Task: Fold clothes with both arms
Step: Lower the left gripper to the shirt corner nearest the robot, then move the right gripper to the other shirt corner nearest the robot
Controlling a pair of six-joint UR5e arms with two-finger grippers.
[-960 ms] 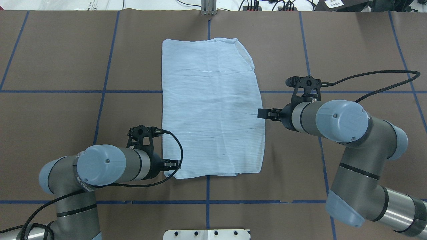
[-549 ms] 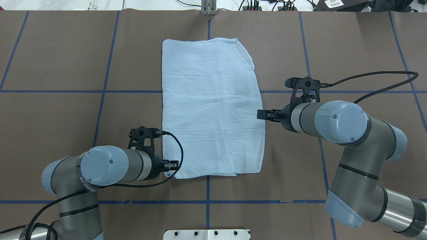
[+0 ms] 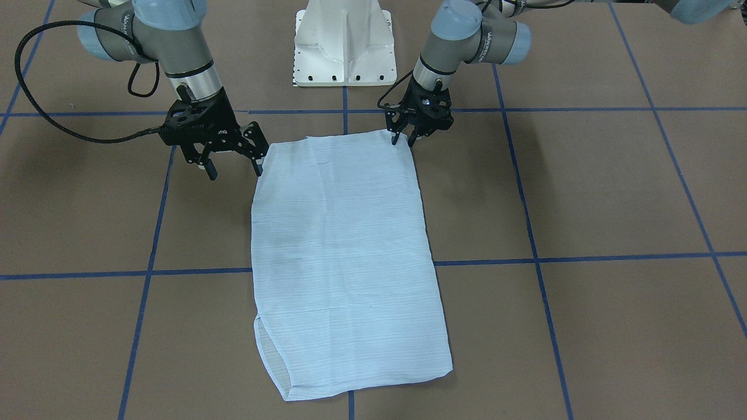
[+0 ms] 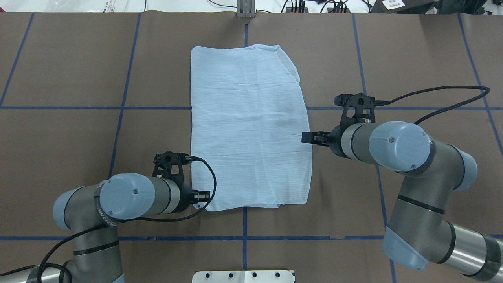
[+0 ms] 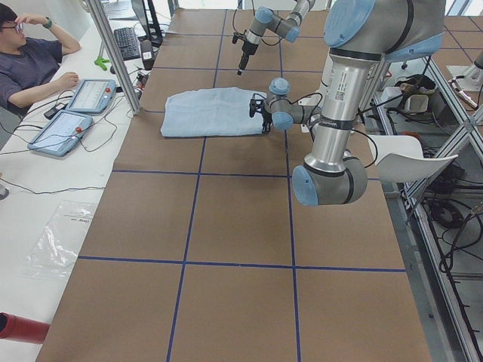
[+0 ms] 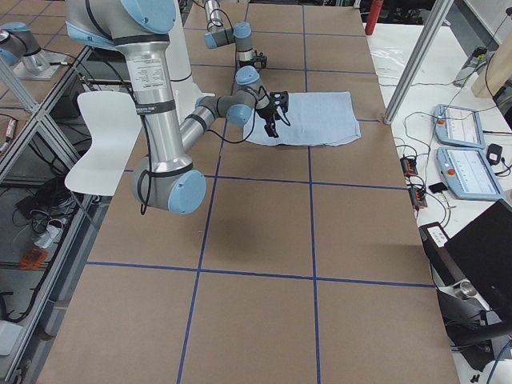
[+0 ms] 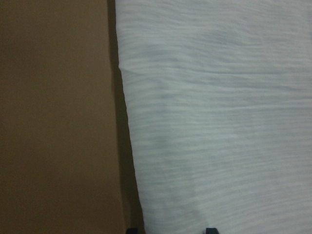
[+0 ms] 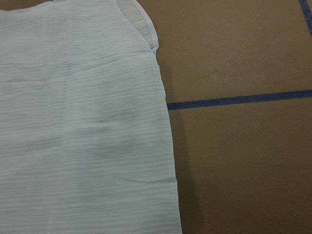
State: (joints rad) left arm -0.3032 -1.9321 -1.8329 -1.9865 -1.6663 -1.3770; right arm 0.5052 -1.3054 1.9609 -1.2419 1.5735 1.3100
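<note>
The pale blue striped shirt point(image 4: 247, 129) lies folded into a flat rectangle on the brown table; it also shows in the front view point(image 3: 338, 251). My left gripper point(image 4: 203, 197) is open and low at the shirt's corner nearest me on my left point(image 3: 404, 140). In the left wrist view its fingertips point(image 7: 210, 230) straddle the shirt's edge point(image 7: 219, 122). My right gripper point(image 4: 308, 136) is wide open and empty point(image 3: 233, 169). It hangs above the shirt's right edge, about midway along it. The right wrist view looks down on that edge point(image 8: 73, 122). Collar, buttons and label are hidden.
The white pedestal base point(image 3: 344, 46) stands at my side of the table. Blue tape lines point(image 4: 243, 237) grid the table. An operator point(image 5: 30, 60) sits beyond the far edge with tablets point(image 5: 87, 94). Cables point(image 4: 314, 6) lie along the far edge.
My right gripper has drifted slightly inward toward the shirt's edge. My left arm's elbow has shifted a little to the right, with its gripper staying at the corner. The shirt has not moved.
</note>
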